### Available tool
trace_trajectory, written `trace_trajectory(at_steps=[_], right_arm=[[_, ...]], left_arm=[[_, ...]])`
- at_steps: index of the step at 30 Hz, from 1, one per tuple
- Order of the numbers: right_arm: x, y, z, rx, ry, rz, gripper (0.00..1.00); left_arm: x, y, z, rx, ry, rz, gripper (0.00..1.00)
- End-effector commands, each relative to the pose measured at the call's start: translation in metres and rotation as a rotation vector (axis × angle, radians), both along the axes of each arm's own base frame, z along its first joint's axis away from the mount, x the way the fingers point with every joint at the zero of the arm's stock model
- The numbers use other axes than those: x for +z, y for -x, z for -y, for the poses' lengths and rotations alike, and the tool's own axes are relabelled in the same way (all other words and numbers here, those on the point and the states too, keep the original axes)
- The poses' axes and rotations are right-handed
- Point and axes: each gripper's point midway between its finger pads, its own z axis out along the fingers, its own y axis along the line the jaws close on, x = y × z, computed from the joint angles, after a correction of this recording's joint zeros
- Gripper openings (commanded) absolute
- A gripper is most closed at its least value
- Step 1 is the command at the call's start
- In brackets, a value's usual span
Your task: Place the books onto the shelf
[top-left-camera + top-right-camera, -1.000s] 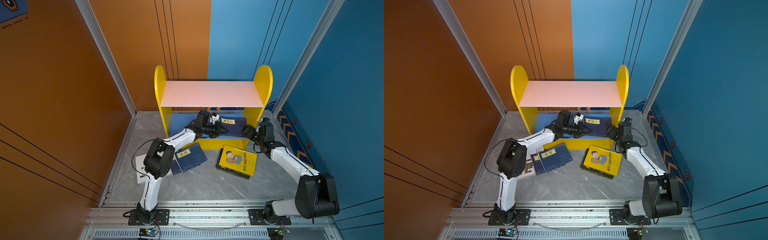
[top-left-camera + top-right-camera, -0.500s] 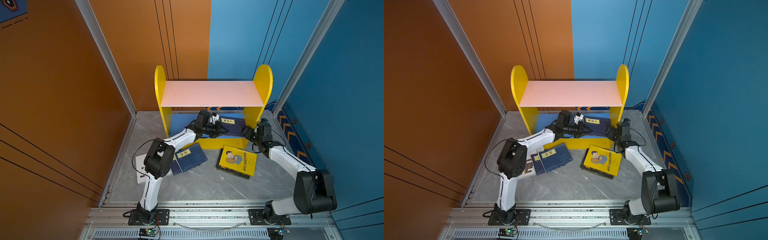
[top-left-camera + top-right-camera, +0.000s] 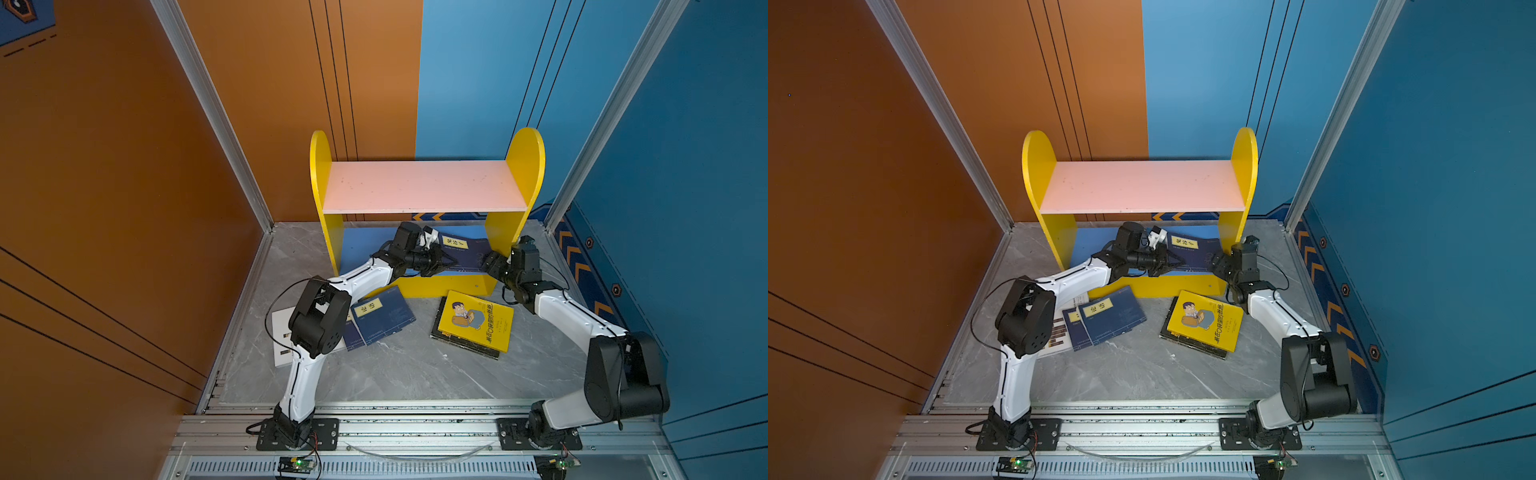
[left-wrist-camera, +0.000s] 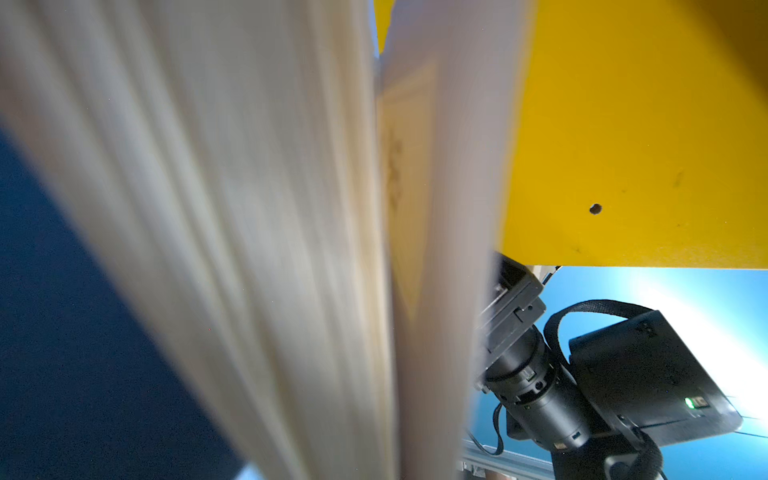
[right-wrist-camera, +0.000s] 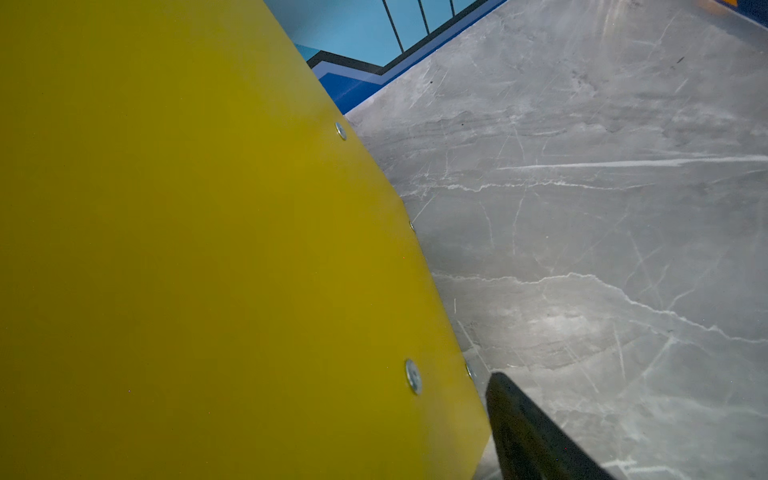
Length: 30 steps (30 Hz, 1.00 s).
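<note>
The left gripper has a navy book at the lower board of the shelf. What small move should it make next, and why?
Probably open the left gripper and let go. It is shut on the near edge of the navy book, which already lies over the blue lower board, label up. The yellow book is not yet shelved.

The grey marble-patterned tabletop (image 3: pixel 395 374) carries everything here. At its back stands the small wooden shelf with yellow round-topped side panels (image 3: pixel 525 166), a pink upper board (image 3: pixel 424 187) above and a blue lower board (image 3: pixel 361 249) below. Over that lower board sits a navy paperback with a yellow title label (image 3: pixel 465 249), apparently tilted. Out front on the left, two more navy paperbacks (image 3: pixel 386 313) overlap, spilling onto a larger white book (image 3: pixel 280 332). On the right, a yellow paperback with a cartoon man (image 3: pixel 478 320) lies on a black book (image 3: pixel 465 345).
</note>
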Motion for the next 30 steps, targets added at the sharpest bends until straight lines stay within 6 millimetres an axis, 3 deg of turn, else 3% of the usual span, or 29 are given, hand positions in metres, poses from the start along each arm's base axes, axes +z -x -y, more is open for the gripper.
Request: trace_trajectory(at_steps=[1, 8, 15, 20, 24, 26, 30], right_arm=[[-0.036, 0.006, 0.006, -0.027, 0.063, -0.11, 0.82], [-0.053, 0.008, 0.005, -0.048, 0.085, -0.145, 0.77], [-0.048, 0.01, 0.004, -0.058, 0.098, -0.134, 0.76], [-0.031, 0.012, 0.002, -0.057, 0.097, -0.1, 0.77], [-0.011, 0.013, -0.001, -0.045, 0.09, -0.052, 0.82], [0.002, 0.012, -0.005, -0.019, 0.087, -0.024, 0.9], [0.02, 0.014, -0.006, 0.0, 0.096, 0.01, 0.9]], left_arm=[[-0.011, -0.008, -0.002, 0.061, -0.028, 0.013, 0.02], [-0.003, -0.012, -0.015, 0.115, -0.046, 0.014, 0.47], [-0.011, -0.02, -0.054, 0.225, -0.149, 0.007, 0.78], [-0.017, -0.016, -0.072, 0.265, -0.22, 0.02, 0.83], [-0.022, -0.01, -0.072, 0.255, -0.277, 0.043, 0.82], [-0.02, -0.009, -0.068, 0.247, -0.274, 0.057, 0.8], [-0.019, -0.01, -0.061, 0.243, -0.285, 0.07, 0.79]])
